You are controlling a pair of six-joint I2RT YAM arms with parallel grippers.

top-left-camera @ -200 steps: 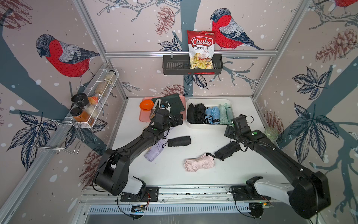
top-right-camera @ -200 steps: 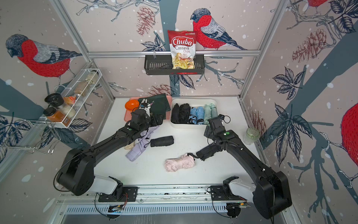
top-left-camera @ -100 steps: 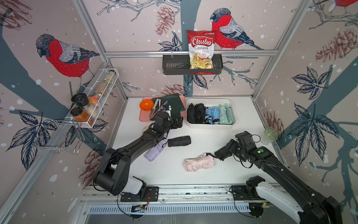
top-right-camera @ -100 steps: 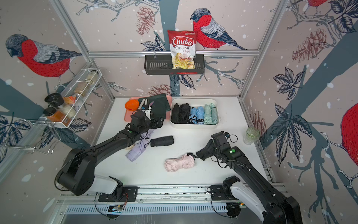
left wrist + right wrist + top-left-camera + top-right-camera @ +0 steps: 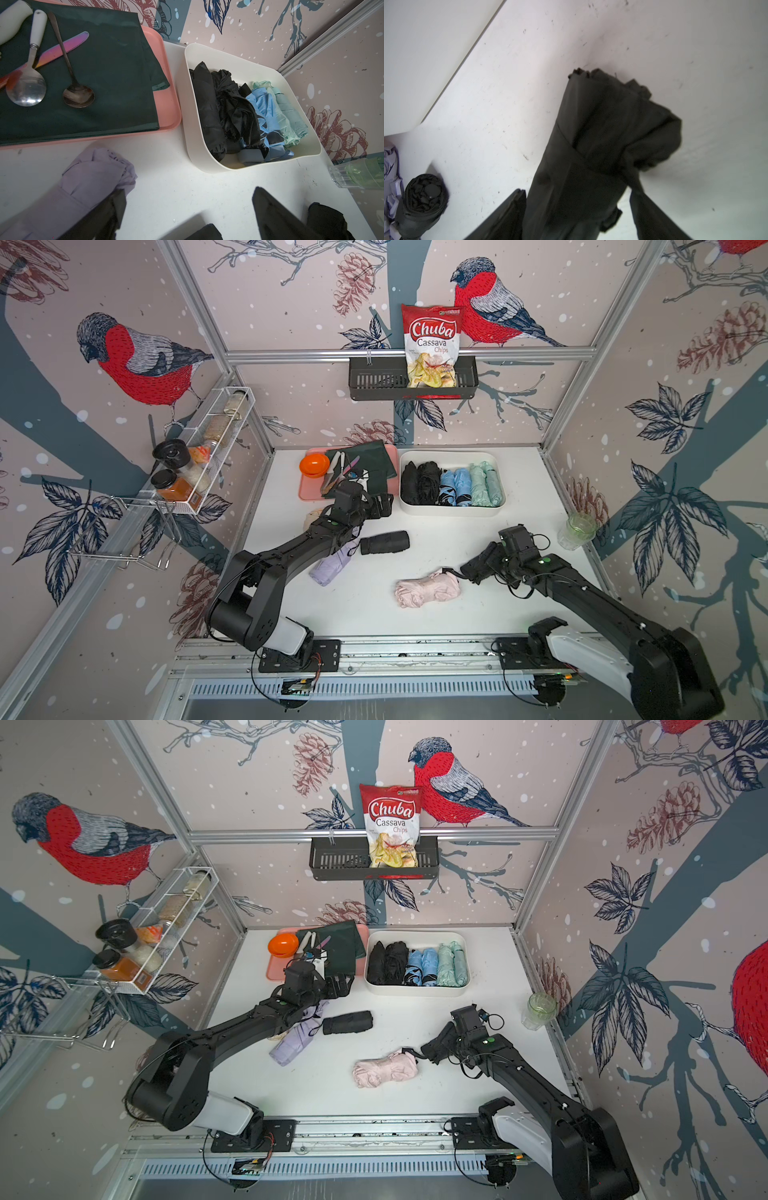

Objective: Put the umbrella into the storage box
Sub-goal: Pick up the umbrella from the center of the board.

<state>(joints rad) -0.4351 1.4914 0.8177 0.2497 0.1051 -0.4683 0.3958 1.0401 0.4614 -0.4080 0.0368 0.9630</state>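
We record the storage box [image 5: 451,512] as cream-white, the tray [image 5: 306,492] as pink, the cloth [image 5: 376,460] as dark green. We list a lilac umbrella [image 5: 332,566], a pale pink umbrella [image 5: 428,593], a black umbrella [image 5: 384,542]. The walls [image 5: 291,294] carry a red-breasted bird pattern.

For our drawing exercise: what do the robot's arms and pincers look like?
Both the left arm and right arm are black jointed tubes with white base sections, each with a green dot near the wrist. Thin black cables loop there. The left pincer and right pincer have black tapered fingers.

Right fingers [image 5: 482,558], seemingly around a black umbrella [image 5: 467,568], just beside pink umbrella [image 5: 428,593].
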